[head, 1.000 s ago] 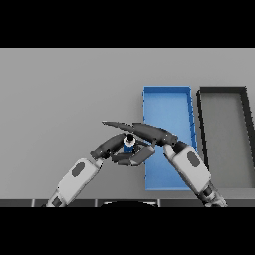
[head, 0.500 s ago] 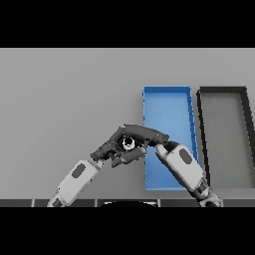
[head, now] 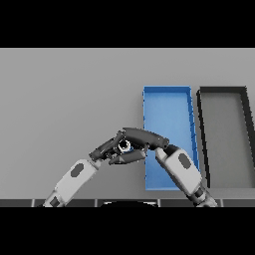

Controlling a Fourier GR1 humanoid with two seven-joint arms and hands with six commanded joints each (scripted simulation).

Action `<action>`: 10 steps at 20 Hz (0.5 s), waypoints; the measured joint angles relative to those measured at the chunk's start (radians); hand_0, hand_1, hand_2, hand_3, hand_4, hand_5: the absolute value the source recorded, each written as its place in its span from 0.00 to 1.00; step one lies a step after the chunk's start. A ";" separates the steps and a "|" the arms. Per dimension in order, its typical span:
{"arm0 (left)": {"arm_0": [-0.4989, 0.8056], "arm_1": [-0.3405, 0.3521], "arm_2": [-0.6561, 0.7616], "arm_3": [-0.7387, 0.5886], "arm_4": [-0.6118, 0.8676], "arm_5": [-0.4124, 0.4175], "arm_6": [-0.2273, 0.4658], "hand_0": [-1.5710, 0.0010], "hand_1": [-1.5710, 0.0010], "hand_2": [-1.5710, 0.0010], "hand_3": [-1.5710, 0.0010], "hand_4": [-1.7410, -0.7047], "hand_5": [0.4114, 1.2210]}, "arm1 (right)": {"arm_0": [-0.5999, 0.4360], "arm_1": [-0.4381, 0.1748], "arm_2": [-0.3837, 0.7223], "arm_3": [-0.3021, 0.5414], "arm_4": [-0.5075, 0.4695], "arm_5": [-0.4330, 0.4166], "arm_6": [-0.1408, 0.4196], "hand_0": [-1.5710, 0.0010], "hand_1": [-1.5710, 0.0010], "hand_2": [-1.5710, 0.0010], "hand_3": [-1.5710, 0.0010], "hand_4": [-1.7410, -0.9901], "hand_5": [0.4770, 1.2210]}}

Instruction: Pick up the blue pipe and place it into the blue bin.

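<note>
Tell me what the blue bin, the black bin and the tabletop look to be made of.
The blue bin looks like matte plastic: even saturated colour, thin straight walls, no glints. The black bin has the same thin-walled build in a dull dark finish, probably plastic too, though painted metal can't be ruled out. The grey table shows a flat, uniform, non-reflective surface without grain; laminate or painted board, uncertain.

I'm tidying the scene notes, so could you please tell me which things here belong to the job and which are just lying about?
Job: pipe, held between left hand and right hand; blue bin.
Lying about: black bin; table.
</note>
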 measured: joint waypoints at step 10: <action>0.001 -0.001 0.031 0.003 -0.113 -0.063 0.078 0.92 0.93 0.93 0.97 0.86 0.47 | 0.030 0.055 -0.023 -0.031 0.032 0.021 -0.006 0.00 0.00 0.00 0.00 0.34 0.99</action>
